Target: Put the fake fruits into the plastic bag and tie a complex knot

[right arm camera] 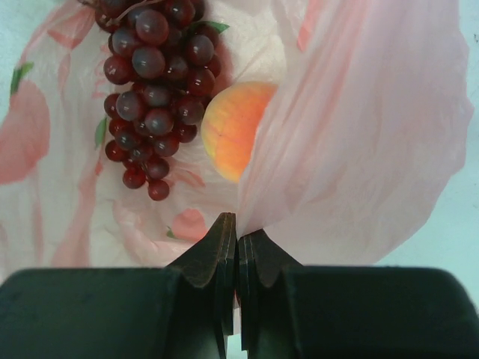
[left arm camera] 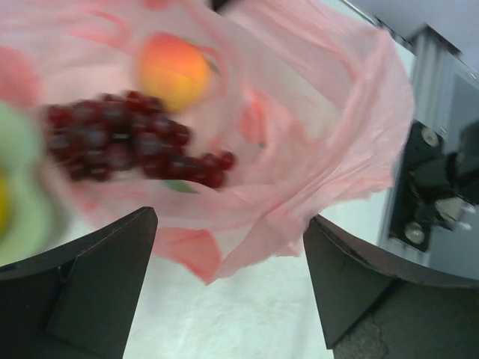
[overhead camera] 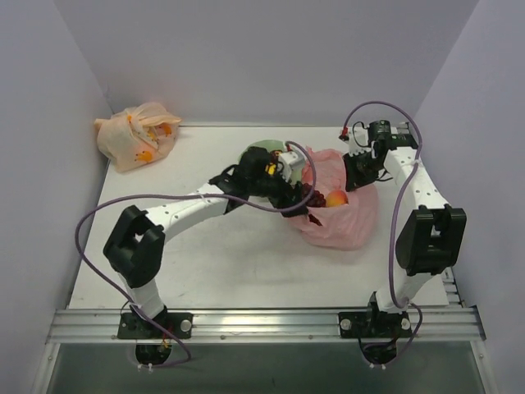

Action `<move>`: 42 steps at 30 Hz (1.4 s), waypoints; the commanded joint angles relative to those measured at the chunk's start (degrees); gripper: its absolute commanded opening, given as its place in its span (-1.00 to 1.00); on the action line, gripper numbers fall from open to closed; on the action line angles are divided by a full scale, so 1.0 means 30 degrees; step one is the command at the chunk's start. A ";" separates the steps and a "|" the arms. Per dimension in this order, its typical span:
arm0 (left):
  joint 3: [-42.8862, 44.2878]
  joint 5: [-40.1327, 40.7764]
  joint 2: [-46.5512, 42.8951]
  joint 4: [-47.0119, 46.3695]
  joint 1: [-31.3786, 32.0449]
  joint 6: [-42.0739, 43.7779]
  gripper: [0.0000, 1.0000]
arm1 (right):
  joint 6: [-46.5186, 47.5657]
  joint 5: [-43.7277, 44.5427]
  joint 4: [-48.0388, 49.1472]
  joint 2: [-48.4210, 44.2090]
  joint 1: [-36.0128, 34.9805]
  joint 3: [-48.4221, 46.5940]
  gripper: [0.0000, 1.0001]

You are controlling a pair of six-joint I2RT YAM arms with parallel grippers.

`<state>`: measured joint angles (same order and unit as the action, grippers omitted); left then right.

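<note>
The pink plastic bag (overhead camera: 343, 215) lies open at the right of the table. The grape bunch (right arm camera: 153, 82) and the orange-red peach (right arm camera: 236, 127) lie inside it; both also show in the left wrist view, grapes (left arm camera: 127, 142) and peach (left arm camera: 174, 69). My right gripper (right arm camera: 238, 233) is shut on the bag's rim (right arm camera: 352, 134) and holds it up at the far right side (overhead camera: 358, 174). My left gripper (left arm camera: 228, 262) is open and empty, just above the bag's near-left rim (left arm camera: 247, 247), at the bag's mouth (overhead camera: 297, 195). The yellow fruit is a blur at the left edge (left arm camera: 3, 206).
A green bowl (overhead camera: 259, 153) stands just left of the bag, under my left wrist; it is a blur in the left wrist view (left arm camera: 21, 187). A pale orange tied bag (overhead camera: 135, 135) with fruit lies at the far left corner. Walls close in on three sides.
</note>
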<state>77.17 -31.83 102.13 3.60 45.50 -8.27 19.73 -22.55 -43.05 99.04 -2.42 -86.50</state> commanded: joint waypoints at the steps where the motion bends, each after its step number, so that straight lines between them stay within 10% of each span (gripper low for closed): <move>1: -0.0029 0.0091 -0.2722 -0.0350 -0.2007 0.1635 0.82 | 0.0602 -0.0249 0.0022 -0.0994 -0.0395 0.0385 -1.00; 13: 0.5797 0.1415 0.2955 0.3572 -0.6843 0.7640 0.90 | 0.1626 0.0862 0.0140 -0.0934 -0.0923 0.0297 -1.00; 42: 0.9229 0.2613 0.8613 0.6009 -0.6757 1.1460 0.91 | 0.2712 0.1773 0.0052 -0.0964 -0.1216 0.0591 -1.00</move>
<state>101.54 -24.05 127.20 21.76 24.75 25.28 27.14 -17.80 -41.54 98.50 -5.72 -84.71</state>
